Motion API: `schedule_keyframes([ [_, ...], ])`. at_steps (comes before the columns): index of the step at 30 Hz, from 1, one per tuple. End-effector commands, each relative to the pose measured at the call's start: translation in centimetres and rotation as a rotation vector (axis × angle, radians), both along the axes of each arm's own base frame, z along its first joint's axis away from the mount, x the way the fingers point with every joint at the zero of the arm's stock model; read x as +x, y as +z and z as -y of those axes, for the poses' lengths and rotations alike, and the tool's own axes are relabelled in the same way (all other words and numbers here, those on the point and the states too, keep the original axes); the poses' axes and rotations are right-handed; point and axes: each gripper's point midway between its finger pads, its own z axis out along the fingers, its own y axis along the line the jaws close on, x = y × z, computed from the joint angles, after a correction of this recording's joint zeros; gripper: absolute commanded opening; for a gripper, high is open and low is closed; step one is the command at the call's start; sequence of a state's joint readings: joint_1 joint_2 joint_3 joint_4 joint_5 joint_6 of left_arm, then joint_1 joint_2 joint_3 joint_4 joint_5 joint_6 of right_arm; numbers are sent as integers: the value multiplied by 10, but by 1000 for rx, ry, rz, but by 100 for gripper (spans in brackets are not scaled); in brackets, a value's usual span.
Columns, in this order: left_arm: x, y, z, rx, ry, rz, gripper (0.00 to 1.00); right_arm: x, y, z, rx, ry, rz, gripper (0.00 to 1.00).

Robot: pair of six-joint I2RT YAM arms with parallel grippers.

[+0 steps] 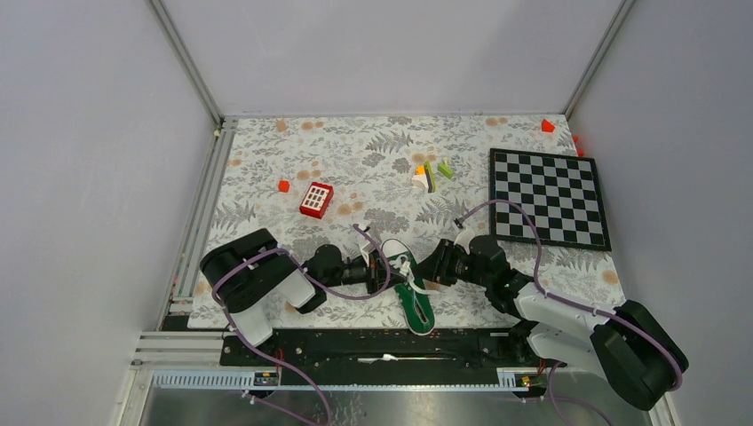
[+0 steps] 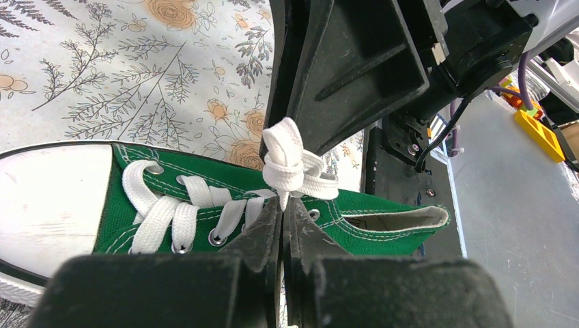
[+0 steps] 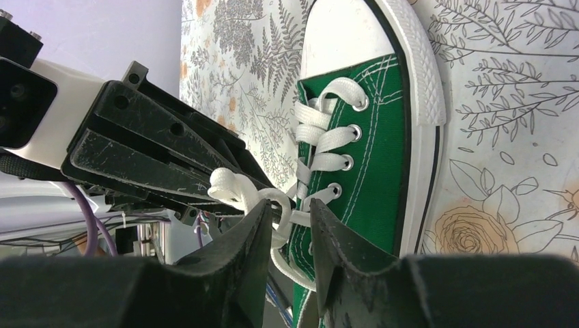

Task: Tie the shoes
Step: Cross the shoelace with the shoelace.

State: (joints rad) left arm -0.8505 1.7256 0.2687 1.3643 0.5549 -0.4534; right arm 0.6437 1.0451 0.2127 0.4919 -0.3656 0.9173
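Green sneaker (image 1: 414, 297) lies on its sole at the 6 o'clock edge of the floral counter (image 1: 355, 151), white toe cap toward 11 o'clock, heel toward 5. White laces (image 2: 171, 219) are threaded through the eyelets; above the top eyelets they bunch into a small loose knot (image 2: 290, 167), lifted clear of the tongue. Left gripper (image 2: 281, 212) reaches in from 9 o'clock, jaws pressed together on a lace strand just below the knot. Right gripper (image 3: 292, 225) reaches in from 3 o'clock, jaws still part open beside a lace loop at the knot's far side; it isn't a pinch yet. Step in hand, by my reading: right gripper moving in to grasp the lace while the left holds on. Next move calls for the right jaws to close on the lace, before any opposed pulls, 9 and 3, kept even so neither lace slips free and the shoe isn't dragged. Red-and-white block (image 1: 316, 199) sits apart at 11 o'clock, chessboard (image 1: 549, 197) at 2.
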Motion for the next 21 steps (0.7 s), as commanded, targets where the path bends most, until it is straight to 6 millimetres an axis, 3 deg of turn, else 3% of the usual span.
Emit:
schedule_keyframes([
  [1,3,19,8,-65,-19,64,0,0,12,-8,41,47,30,35],
  [14,3,18,9,-62,-23,64,0,0,17,-17,65,96,31,25],
  [21,3,18,9,-62,-25,61,0,2,26,-23,81,125,48,34],
])
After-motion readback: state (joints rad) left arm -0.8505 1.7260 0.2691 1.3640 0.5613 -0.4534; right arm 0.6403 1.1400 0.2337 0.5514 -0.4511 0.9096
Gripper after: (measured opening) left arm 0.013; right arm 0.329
